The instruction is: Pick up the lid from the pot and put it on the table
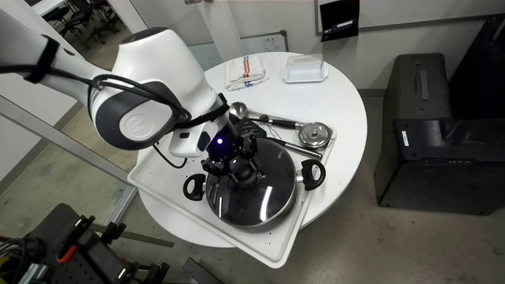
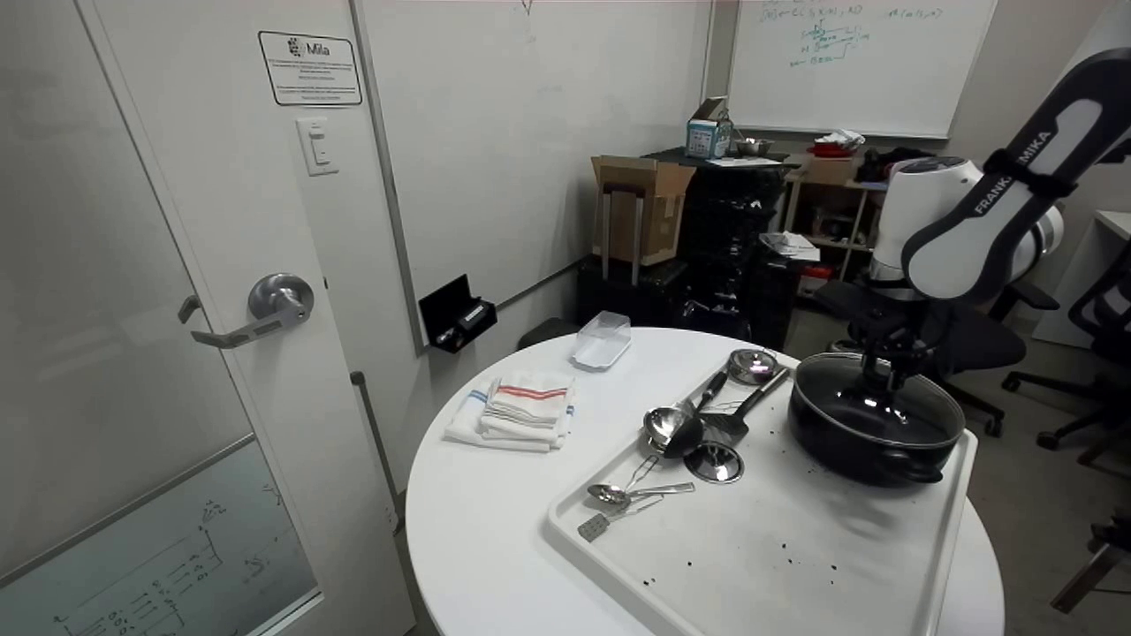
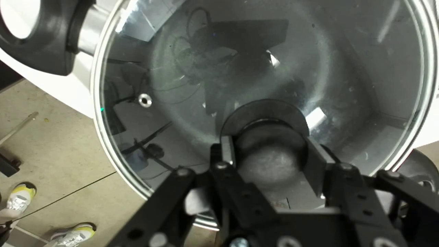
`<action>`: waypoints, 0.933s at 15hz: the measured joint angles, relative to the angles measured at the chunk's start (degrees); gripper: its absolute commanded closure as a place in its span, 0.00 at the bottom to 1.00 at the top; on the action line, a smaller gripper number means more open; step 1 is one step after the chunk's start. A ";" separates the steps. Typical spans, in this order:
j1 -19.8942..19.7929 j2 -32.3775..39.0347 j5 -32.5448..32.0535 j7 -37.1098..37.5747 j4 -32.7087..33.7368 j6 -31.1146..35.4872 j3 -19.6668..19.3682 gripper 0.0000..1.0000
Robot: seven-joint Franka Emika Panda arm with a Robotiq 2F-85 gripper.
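The clear glass lid [image 1: 244, 203] with a thin metal rim lies on the black pot [image 2: 848, 450] and looks level. The lid also shows in an exterior view [image 2: 844, 411] and fills much of the wrist view [image 3: 247, 75]. The pot's loop handles stick out at both sides; a handle shows in the wrist view [image 3: 51, 37]. My gripper [image 3: 269, 151] has its two fingers against both sides of the lid's dark knob [image 3: 271, 161]. The gripper also shows above the lid in an exterior view [image 2: 884, 375]. The white round table [image 1: 343, 106] is underneath.
The pot stands on a pale rectangular tray [image 2: 760, 565] on the table. Metal utensils and a spatula [image 2: 729, 424] lie on the tray, with a small lidded metal pot [image 1: 315, 135]. Folded towels [image 2: 521, 411] and a clear plastic box [image 2: 603, 342] stand on the table beyond the tray.
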 measured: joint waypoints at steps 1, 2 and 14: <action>0.00 -0.24 0.23 0.00 -0.17 0.22 -0.01 0.75; 0.00 -0.62 0.54 0.00 -0.42 0.52 -0.06 0.75; 0.27 -11.56 1.03 0.01 -7.19 1.74 -1.39 0.75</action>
